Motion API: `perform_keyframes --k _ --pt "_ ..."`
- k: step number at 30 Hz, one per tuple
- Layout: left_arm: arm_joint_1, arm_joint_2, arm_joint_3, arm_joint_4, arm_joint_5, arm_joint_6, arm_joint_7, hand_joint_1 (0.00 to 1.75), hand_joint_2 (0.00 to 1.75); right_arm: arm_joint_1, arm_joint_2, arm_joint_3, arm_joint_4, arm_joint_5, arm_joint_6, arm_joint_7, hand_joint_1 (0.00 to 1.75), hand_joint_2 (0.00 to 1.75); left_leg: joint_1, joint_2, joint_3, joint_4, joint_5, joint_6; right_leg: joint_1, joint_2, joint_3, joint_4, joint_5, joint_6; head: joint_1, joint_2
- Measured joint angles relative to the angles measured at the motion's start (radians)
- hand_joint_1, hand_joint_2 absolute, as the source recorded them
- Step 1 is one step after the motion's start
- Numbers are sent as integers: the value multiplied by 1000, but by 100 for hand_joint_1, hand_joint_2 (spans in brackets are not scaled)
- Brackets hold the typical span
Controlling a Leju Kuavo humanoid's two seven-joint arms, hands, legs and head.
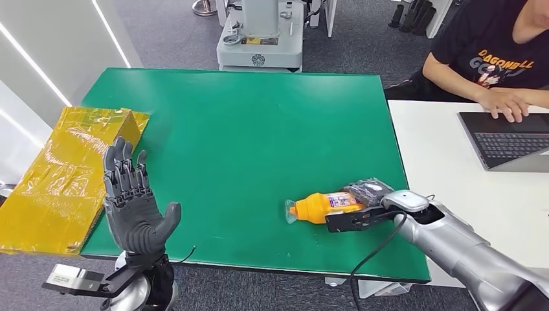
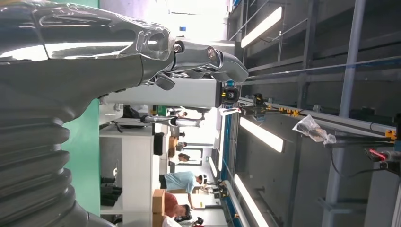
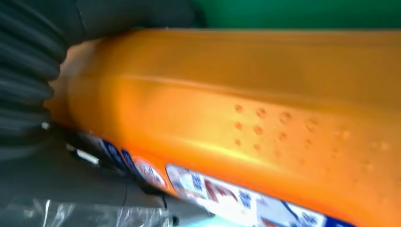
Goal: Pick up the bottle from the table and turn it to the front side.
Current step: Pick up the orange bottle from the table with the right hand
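One orange bottle (image 1: 322,207) lies on its side on the green counter (image 1: 259,129), its clear cap end pointing away from the right hand (image 1: 370,193), whose dark fingers lie over the base end; whether they have actually closed on it I cannot tell, since the bottle's far end sits under them. In the right wrist view the bottle (image 3: 246,118) runs lengthwise just in front of the palm, showing a smooth, glossy plastic wall with small raised dots and a printed label along one edge. It looks like a stiff, fairly light container, probably slippery where the surface is bare, so a wrap around the broad body near the base seems safer than a pinch at the narrow neck. The left hand (image 1: 133,201) is raised well away from the bottle, fingers straight and holding nothing.
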Motion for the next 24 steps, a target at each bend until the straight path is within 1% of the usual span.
perform_keyframes --k 6,12,15,19,21,24 --pt "0 -3 0 0 -2 -2 0 0 175 53 8 -82 -17 39 -79 -11 175 175 0 0 0 0 0 0 0 0 0 0 0 0 0 0" --pt "0 -5 0 0 -6 5 0 0 175 148 58 -196 -39 87 -225 -15 175 175 0 0 -1 0 0 0 0 0 -1 0 0 0 0 0" --pt "0 -6 0 0 -6 6 0 0 175 176 79 -233 -51 95 -245 -15 175 175 0 0 -1 0 0 0 0 0 -1 0 0 1 0 0" --pt "0 -6 0 0 -8 6 0 0 175 197 94 -265 -59 94 -268 -17 175 175 0 0 -2 0 0 0 0 0 -1 0 0 1 0 0" --pt "0 -6 0 1 -10 4 3 0 175 228 110 -301 -73 87 -338 -22 175 175 0 -1 -2 0 0 0 0 -1 -1 0 0 1 0 0" --pt "1 -6 -3 9 -15 -1 12 0 175 297 152 -394 -117 69 -483 -38 175 175 0 -1 -2 0 0 1 0 -1 -2 0 0 1 0 0"
